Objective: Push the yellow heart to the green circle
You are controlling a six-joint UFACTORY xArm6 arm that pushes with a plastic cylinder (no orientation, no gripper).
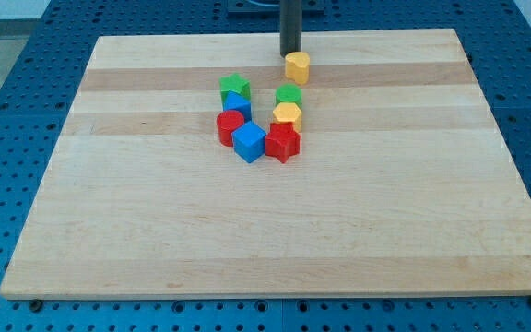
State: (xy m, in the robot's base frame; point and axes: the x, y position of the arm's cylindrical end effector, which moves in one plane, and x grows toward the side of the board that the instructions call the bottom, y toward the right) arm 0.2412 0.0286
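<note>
The yellow heart [298,66] lies near the view's top, just above the middle cluster. My tip [289,53] stands right behind it, at its upper left edge, touching or nearly touching. The green circle [289,94] lies a short way below the heart, with a small gap between them. A second yellow block, a hexagon [288,115], sits directly below the green circle and touches it.
A cluster lies left of and below the green circle: a green star [234,87], a blue block [238,104], a red block [230,125], a blue cube [249,142] and a red star [283,142]. The wooden board [109,231] ends close behind my tip.
</note>
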